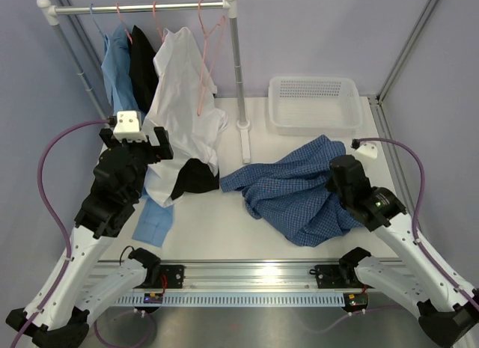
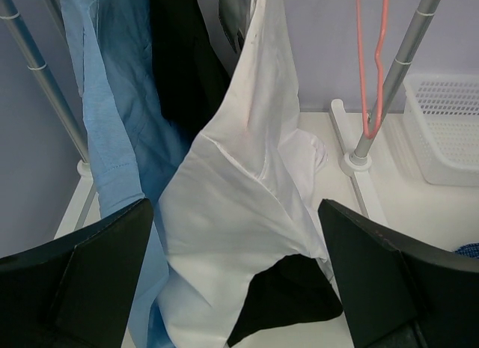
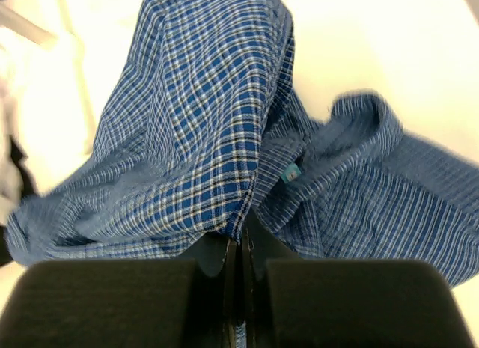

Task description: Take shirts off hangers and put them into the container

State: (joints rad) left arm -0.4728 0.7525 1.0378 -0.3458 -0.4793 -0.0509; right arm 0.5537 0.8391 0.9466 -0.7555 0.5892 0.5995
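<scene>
The blue small-checked shirt (image 1: 292, 187) lies crumpled on the table at the right, off its hanger. My right gripper (image 1: 335, 189) is shut on a fold of it (image 3: 209, 123), the pinch (image 3: 241, 247) showing in the right wrist view. The white shirt (image 1: 179, 101), black shirt (image 1: 142, 63) and light blue shirt (image 1: 116, 63) hang from the rack. A bare pink hanger (image 1: 209, 49) hangs beside them. My left gripper (image 1: 137, 141) stands open just in front of the white shirt (image 2: 239, 213), touching nothing. The white container (image 1: 314, 105) sits at the back right, with no shirt in it.
The rack's rail (image 1: 142, 9) spans the back left, and its right pole (image 1: 236, 63) stands between the shirts and the container. The black shirt's tail (image 1: 196, 179) and the light blue shirt's hem (image 1: 153, 217) trail onto the table by my left arm.
</scene>
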